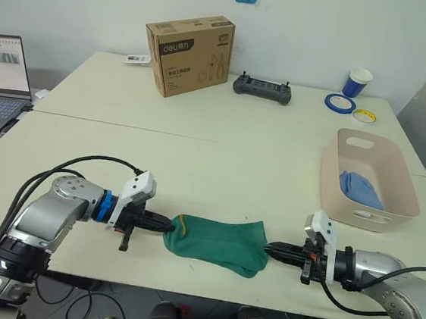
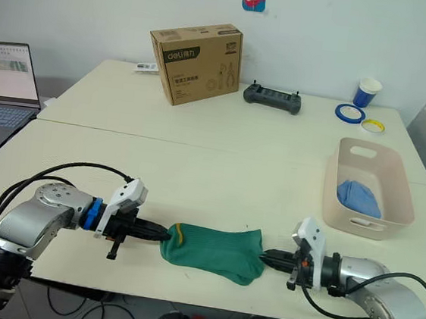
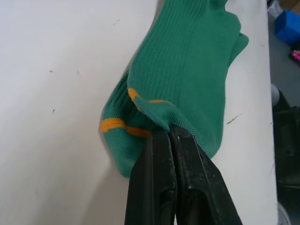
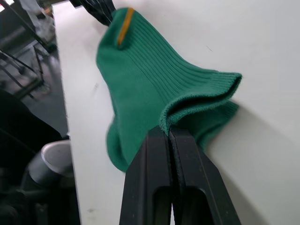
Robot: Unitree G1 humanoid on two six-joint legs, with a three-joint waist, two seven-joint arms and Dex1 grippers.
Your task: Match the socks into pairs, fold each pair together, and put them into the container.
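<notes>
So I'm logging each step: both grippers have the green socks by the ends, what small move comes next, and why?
Probably move both grippers slightly left together, keeping the green socks stretched out, then let go. Both grippers are shut on opposite ends, the pair lies stacked flat on the table, and the pink container sits beyond.

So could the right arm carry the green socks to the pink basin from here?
Probably yes. The right pincer grips the green socks, and the pink basin sits just beyond it with bare table between. But the left pincer pinches the other end and must let go first.
</notes>
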